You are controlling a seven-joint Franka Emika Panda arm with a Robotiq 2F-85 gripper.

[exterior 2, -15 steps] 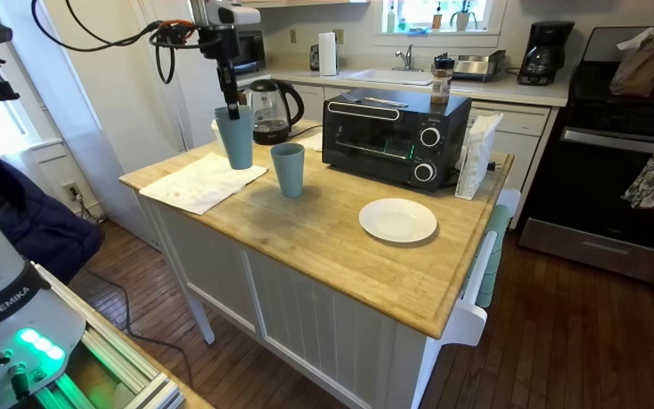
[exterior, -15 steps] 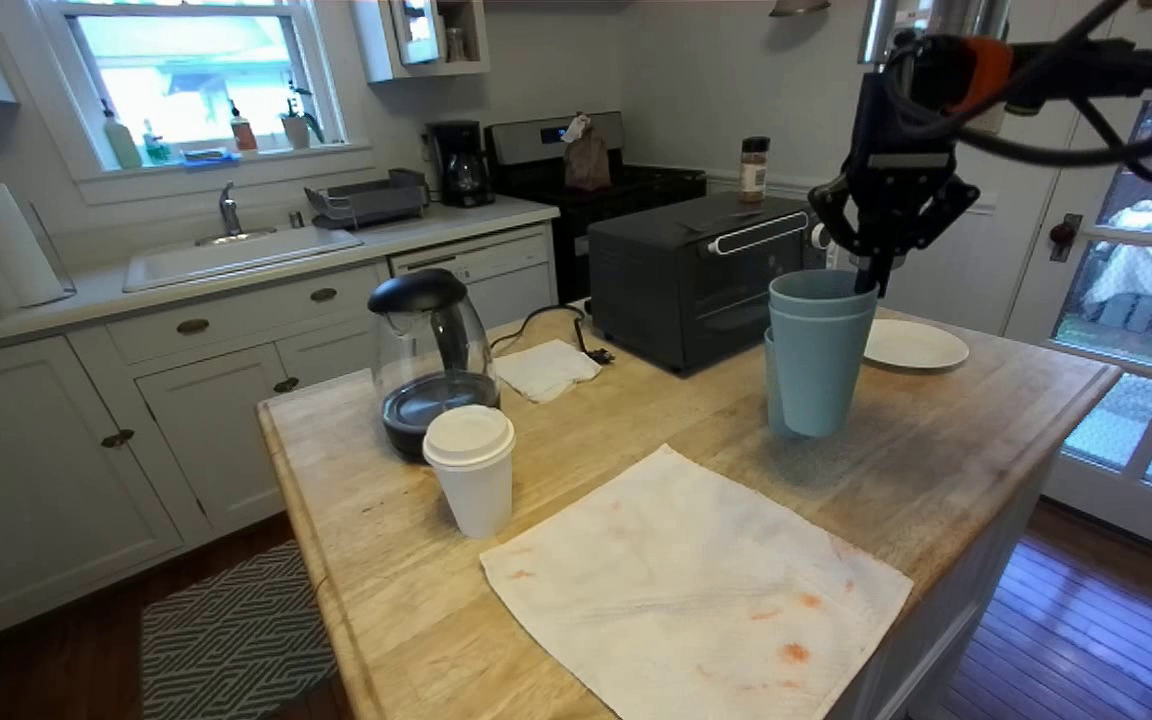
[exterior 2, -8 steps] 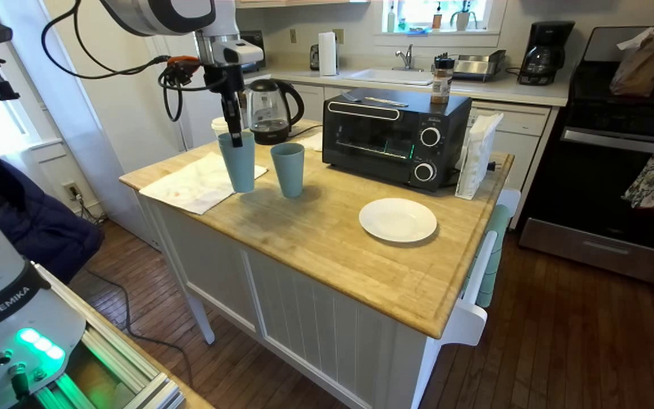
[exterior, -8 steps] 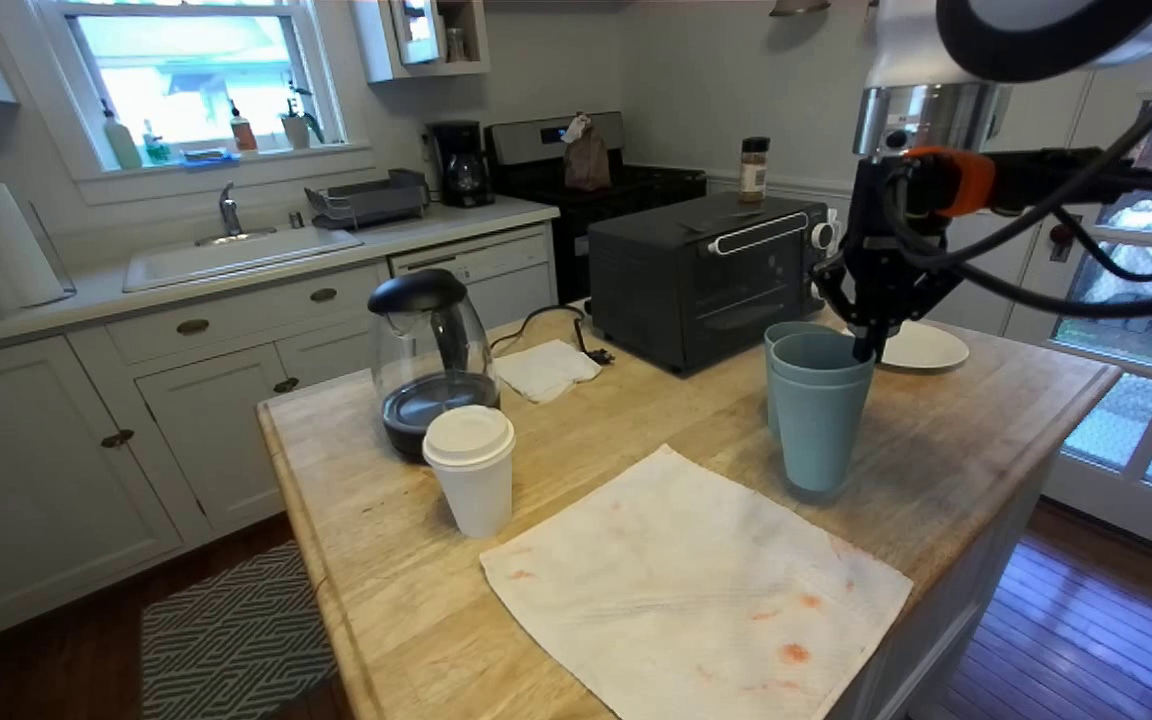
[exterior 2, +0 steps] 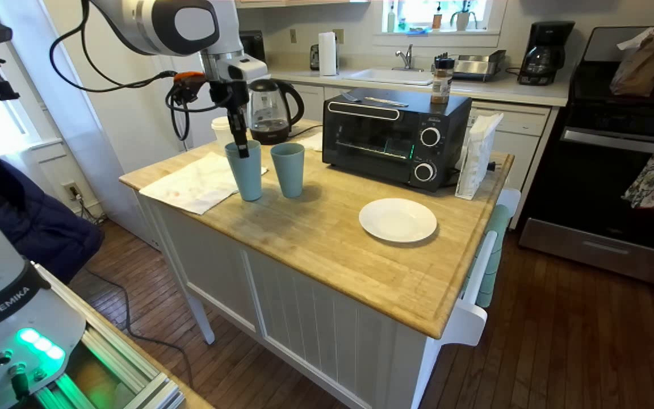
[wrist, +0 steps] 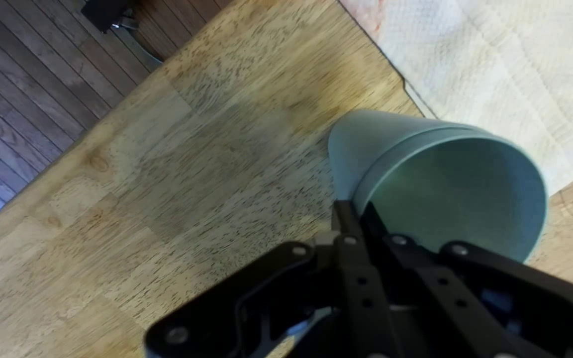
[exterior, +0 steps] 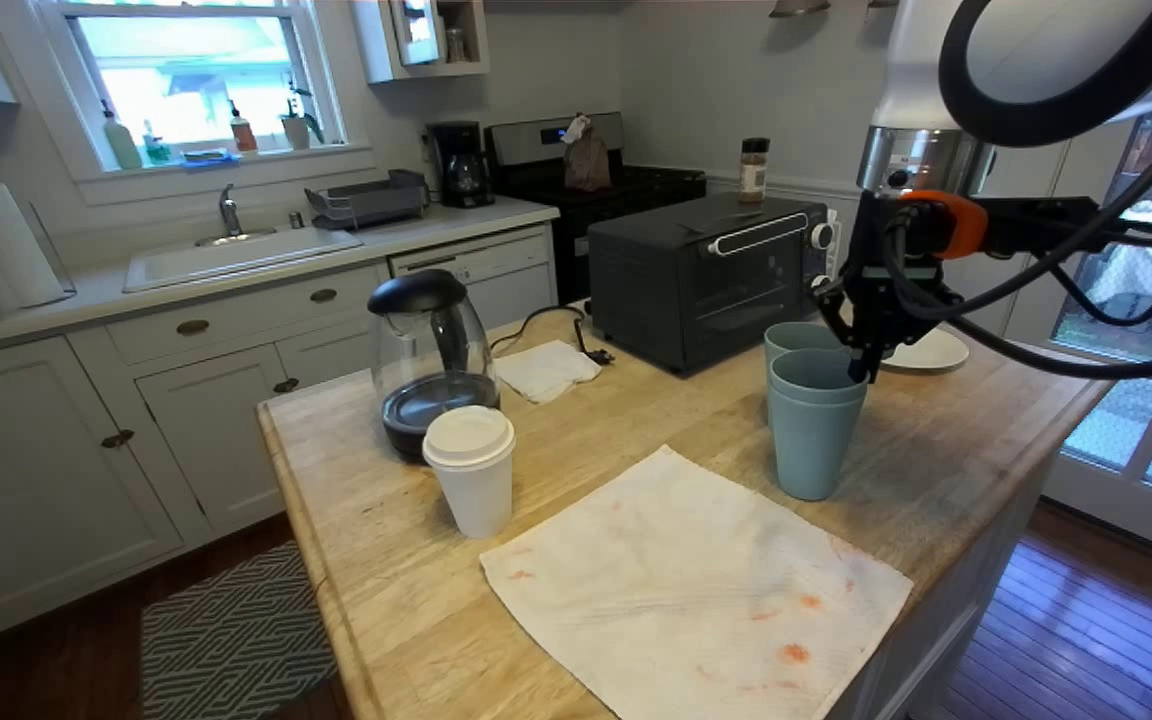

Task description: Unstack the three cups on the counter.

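Two nested teal-blue cups (exterior: 816, 445) are in my gripper (exterior: 866, 368); a second rim line shows just below the top rim. The pair also shows in an exterior view (exterior 2: 246, 177) and the wrist view (wrist: 366, 134). My gripper (wrist: 356, 211) is shut on the near rim, one finger inside and one outside; it also shows in an exterior view (exterior 2: 242, 150). The pair leans slightly, its base at or very near the wooden counter (exterior 2: 327, 238). The third cup (exterior 2: 289, 170) stands upright close beside the pair, partly hidden behind it in an exterior view (exterior: 786, 345).
A stained white cloth (exterior: 696, 590) lies beside the pair. A black toaster oven (exterior 2: 389, 136), glass kettle (exterior: 436, 360), lidded white cup (exterior: 471, 470) and white plate (exterior 2: 397, 220) stand on the counter. The counter's edge (wrist: 82, 144) is near the pair.
My gripper has lowered the nested pair from above the counter down to its surface, shifting it slightly towards the third cup in the last half second. The third cup has not moved.
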